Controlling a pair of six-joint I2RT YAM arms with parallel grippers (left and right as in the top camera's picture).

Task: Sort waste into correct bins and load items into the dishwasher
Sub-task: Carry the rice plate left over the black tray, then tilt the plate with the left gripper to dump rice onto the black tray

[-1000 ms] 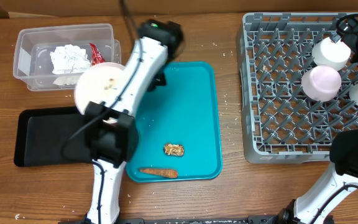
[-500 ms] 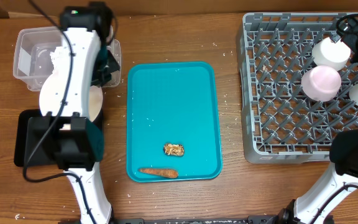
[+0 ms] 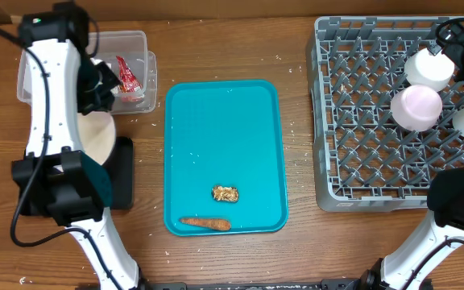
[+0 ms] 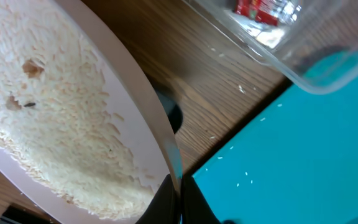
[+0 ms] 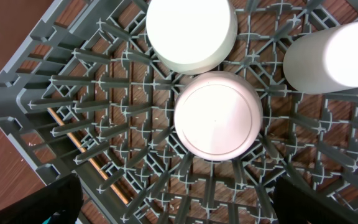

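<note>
Nearest me, at the close end of the teal tray [image 3: 224,121], the orange carrot piece [image 3: 205,223] lies by the rim, with the brown food chunk [image 3: 225,193] just beyond it and apart from it. To the left the black tray [image 3: 123,173] shows only a strip beside the arm. Above its far end the left gripper [image 4: 174,200] pinches the rim of the large plate [image 4: 129,93] and holds it steeply tilted, a layer of white rice [image 4: 61,118] clinging to its face. Past the plate stands the clear tub [image 3: 135,48] on the table [image 3: 296,56], close beside the teal tray's far corner, with the red wrapper [image 3: 126,74] inside it. Over on the right, the grey dish rack [image 3: 353,121] carries three pieces, all mouth down on the pegs: a white cup [image 5: 331,56], the pink bowl [image 5: 216,115] and a white bowl [image 5: 191,31] just beyond it. The right gripper [image 5: 188,200] hangs over them, fingers spread wide and holding nothing.
</note>
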